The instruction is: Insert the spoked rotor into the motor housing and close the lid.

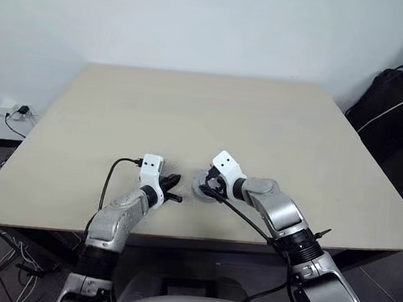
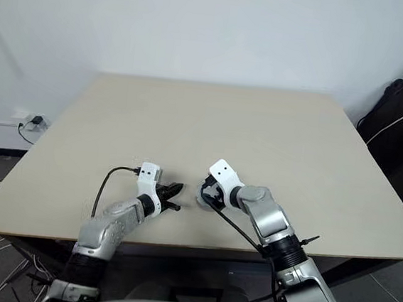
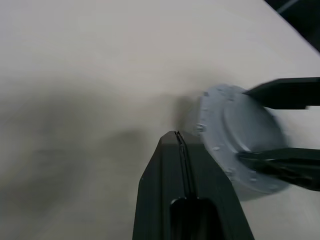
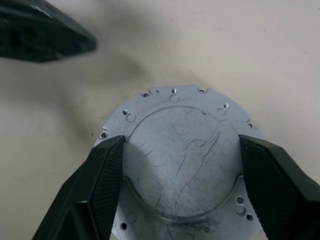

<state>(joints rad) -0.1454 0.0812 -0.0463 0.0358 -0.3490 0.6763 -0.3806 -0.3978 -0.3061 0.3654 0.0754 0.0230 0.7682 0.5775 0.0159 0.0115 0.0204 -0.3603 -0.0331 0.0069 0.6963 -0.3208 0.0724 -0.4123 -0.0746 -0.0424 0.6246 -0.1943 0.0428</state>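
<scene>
The lid (image 4: 181,160), a scratched silver-grey disc with small holes round its flange, is seen lying flat on the table (image 1: 212,116) close to the near edge, about midway along it. It is bracketed by the right gripper (image 4: 181,165), whose two black fingers (image 4: 102,185) are spread wide and set against opposite sides of the raised centre; whether they are pressing or merely resting there cannot be told. The hold appears meant to steady the disc and keep it centred, presumably over the housing beneath, though neither housing nor rotor can be made out under it. From the look of things the lid is already on, and seating is judged to be the step in hand.

The left gripper (image 1: 171,188) is shown just beside the lid on its left, apart from it, with its fingers pressed tightly together and nothing between them. In the left wrist view its closed tip (image 3: 176,137) is pointed toward the lid's rim. A shut tip held this way is judged suited to nudging or pressing the lid rather than grasping it.

The rest of the table is bare.
</scene>
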